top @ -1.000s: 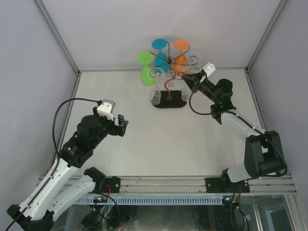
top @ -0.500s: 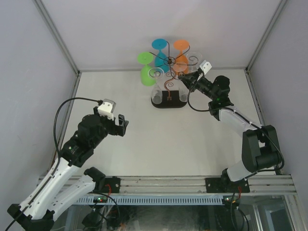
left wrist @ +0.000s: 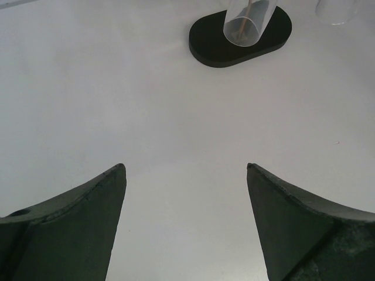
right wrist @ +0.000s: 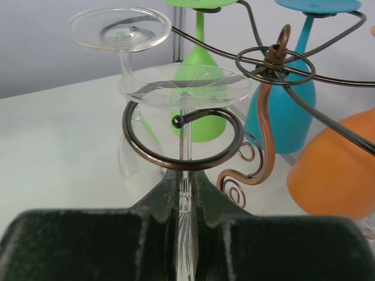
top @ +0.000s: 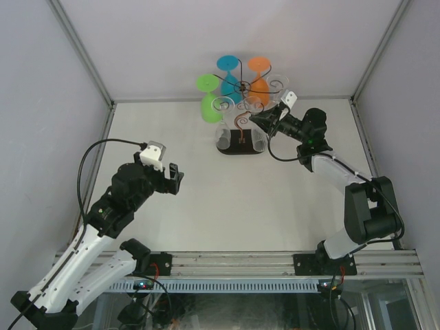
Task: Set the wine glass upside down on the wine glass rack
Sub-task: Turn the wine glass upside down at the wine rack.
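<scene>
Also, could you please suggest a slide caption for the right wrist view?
Right gripper grips an upside-down wine glass by its stem, foot above a curl of the wine glass rack.

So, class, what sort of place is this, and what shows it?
Probably a robot lab test cell, not a home: a white table boxed in by blank walls, the left arm and right arm bolted to a metal rail.
</scene>
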Robot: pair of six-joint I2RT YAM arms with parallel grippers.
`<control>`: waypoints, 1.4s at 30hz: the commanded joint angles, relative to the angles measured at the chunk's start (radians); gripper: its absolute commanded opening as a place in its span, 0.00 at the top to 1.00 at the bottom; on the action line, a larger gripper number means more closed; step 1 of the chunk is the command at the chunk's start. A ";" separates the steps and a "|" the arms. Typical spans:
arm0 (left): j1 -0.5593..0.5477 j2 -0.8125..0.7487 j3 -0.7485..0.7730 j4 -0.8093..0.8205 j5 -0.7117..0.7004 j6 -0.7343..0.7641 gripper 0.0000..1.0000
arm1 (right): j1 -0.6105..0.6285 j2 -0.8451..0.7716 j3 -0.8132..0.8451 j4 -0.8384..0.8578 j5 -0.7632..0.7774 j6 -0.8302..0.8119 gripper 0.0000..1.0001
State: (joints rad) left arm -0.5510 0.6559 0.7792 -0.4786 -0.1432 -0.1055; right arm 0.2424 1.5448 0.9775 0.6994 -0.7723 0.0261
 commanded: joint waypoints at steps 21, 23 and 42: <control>0.018 0.012 -0.008 0.022 0.033 -0.003 0.13 | -0.032 -0.105 -0.073 0.107 0.041 0.030 1.00; 0.019 0.014 -0.008 0.022 0.032 -0.003 0.13 | -0.032 -0.099 -0.070 0.092 0.077 0.033 0.99; 0.025 0.015 -0.008 0.020 0.029 -0.001 0.13 | -0.018 -0.042 -0.043 0.014 0.135 -0.012 0.88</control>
State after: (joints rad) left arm -0.5354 0.6785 0.7792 -0.4816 -0.1226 -0.1051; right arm 0.2195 1.4891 0.9047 0.7128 -0.6567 0.0353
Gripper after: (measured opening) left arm 0.872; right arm 0.107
